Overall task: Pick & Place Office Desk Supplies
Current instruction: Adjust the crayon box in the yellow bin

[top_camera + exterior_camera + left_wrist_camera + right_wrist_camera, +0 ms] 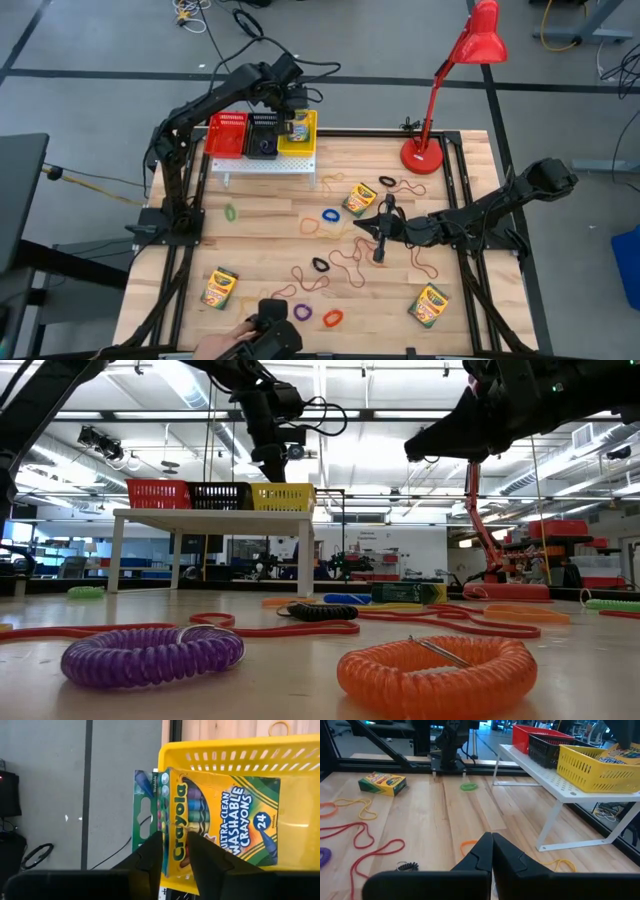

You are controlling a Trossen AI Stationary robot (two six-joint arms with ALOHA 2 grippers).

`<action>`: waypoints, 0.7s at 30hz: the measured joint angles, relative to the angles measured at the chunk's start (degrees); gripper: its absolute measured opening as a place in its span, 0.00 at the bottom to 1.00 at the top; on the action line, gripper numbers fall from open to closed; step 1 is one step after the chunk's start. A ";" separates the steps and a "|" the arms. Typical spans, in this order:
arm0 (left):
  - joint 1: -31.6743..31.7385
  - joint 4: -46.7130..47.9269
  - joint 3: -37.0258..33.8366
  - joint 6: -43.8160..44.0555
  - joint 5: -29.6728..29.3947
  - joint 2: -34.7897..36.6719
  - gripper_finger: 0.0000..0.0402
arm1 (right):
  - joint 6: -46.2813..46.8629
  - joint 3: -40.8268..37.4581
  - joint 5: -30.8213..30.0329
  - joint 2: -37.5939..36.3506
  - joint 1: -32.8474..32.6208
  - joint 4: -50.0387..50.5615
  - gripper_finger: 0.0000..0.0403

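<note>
Across the worktop lie three crayon boxes, yellow and green (a fourth sits in the yellow basket, clamped in the left gripper fingers). Only the left wrist view reads its "24 Ultra-Clean Washable Crayons" label. Three baskets top the white stand. Over mid-worktop, the right gripper has fingers together among the rubber bands.

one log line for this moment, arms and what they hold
left gripper: shut on crayon box, over yellow basket | right gripper: shut, empty, above mid table | other crayon boxes on table: three
</note>
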State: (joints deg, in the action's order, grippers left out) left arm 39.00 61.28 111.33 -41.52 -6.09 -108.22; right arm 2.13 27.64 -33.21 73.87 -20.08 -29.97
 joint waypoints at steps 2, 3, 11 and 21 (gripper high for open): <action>0.04 0.00 0.00 -0.64 -0.04 0.00 0.18 | 0.00 0.00 0.00 0.00 -0.02 -0.21 0.02; 0.04 0.00 0.00 -1.04 -0.04 0.00 0.15 | 0.00 0.00 0.00 0.00 0.01 -0.29 0.02; -0.47 0.02 0.00 -3.55 -1.46 0.00 0.02 | 0.00 0.00 0.00 0.00 0.01 -0.29 0.02; -3.86 1.52 3.06 -4.37 -7.19 0.72 0.02 | 0.13 0.00 0.00 0.00 -0.01 -0.27 0.02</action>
State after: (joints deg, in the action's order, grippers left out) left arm 35.15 62.80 114.39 -45.89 -13.27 -107.50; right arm 2.26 27.64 -33.21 73.87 -20.10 -30.24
